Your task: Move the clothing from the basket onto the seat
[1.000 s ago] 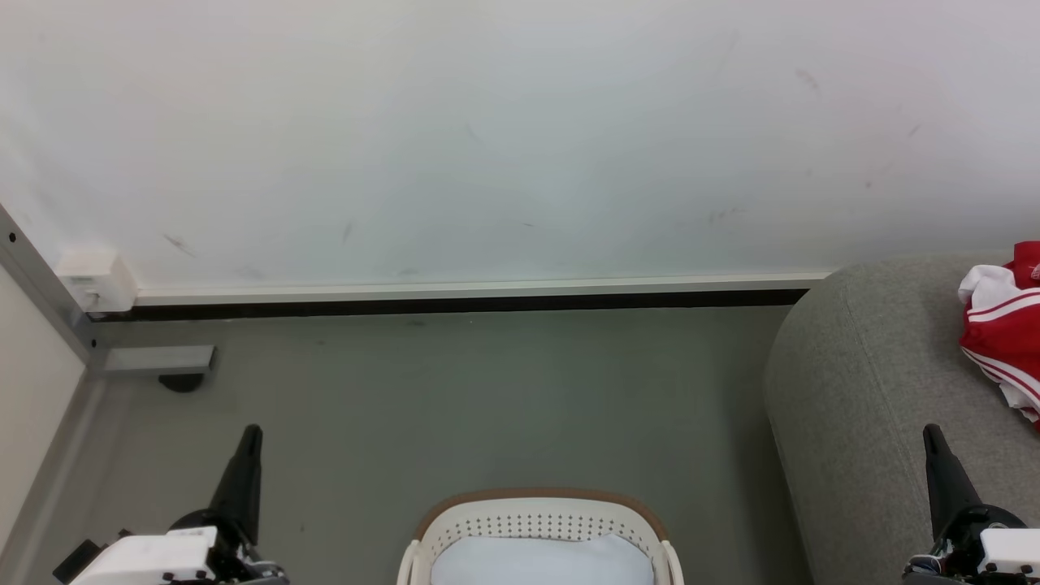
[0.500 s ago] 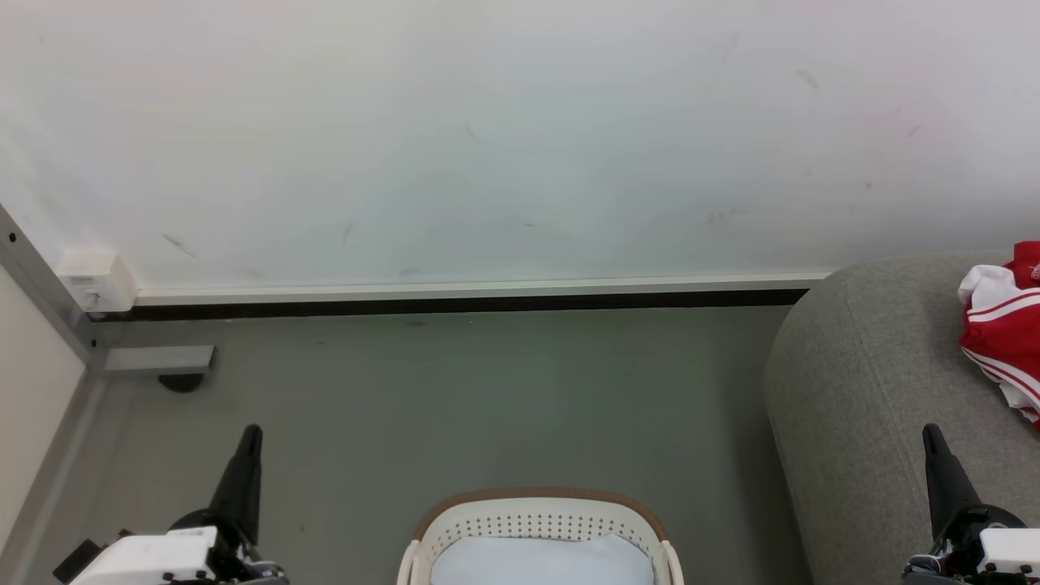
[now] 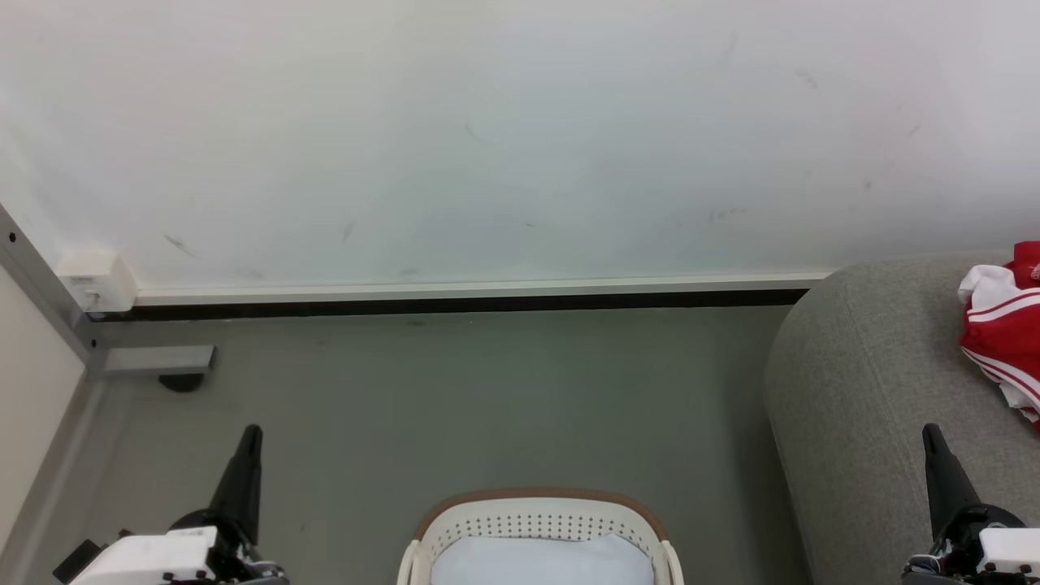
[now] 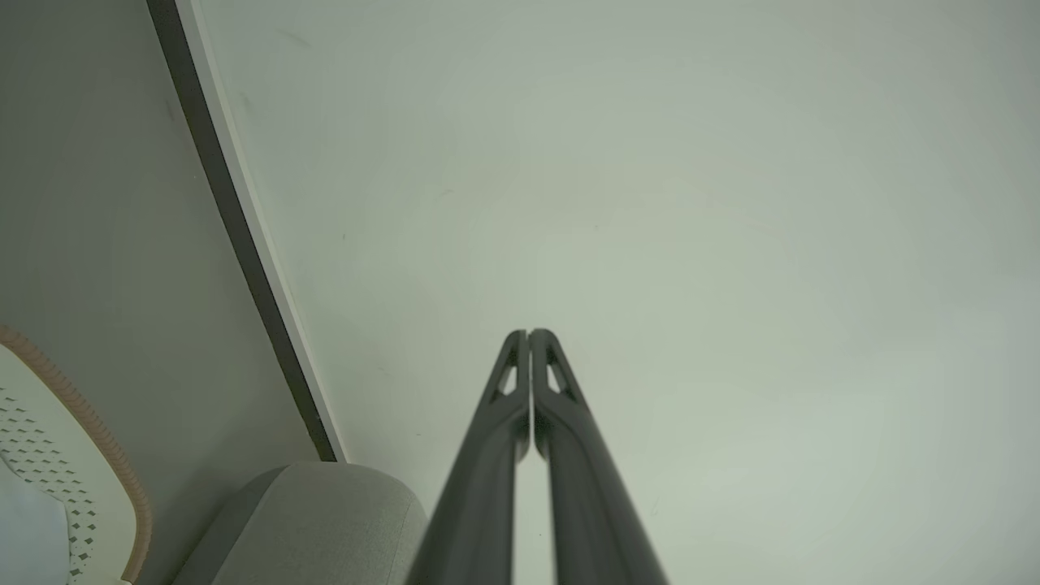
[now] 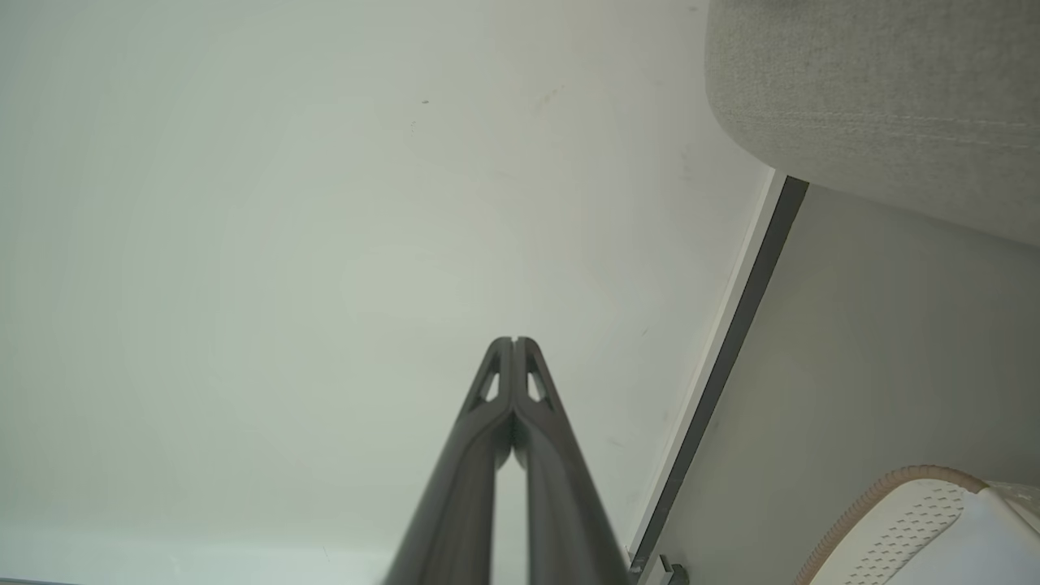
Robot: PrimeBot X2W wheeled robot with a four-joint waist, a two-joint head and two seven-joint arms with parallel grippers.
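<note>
With your left gripper [image 4: 529,335] and right gripper [image 5: 513,341] closed and empty, you'd best pinch the limp, light-looking clothing [image 3: 1007,341] at a raised fold.

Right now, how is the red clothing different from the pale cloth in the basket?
The red clothing is bright red with white stripes; the pale cloth is plain bluish-white. The red clothing lies on the grey sofa; the pale cloth sits inside the basket. The red clothing looks bunched up; the pale cloth looks smooth. Both are soft fabric.
</note>
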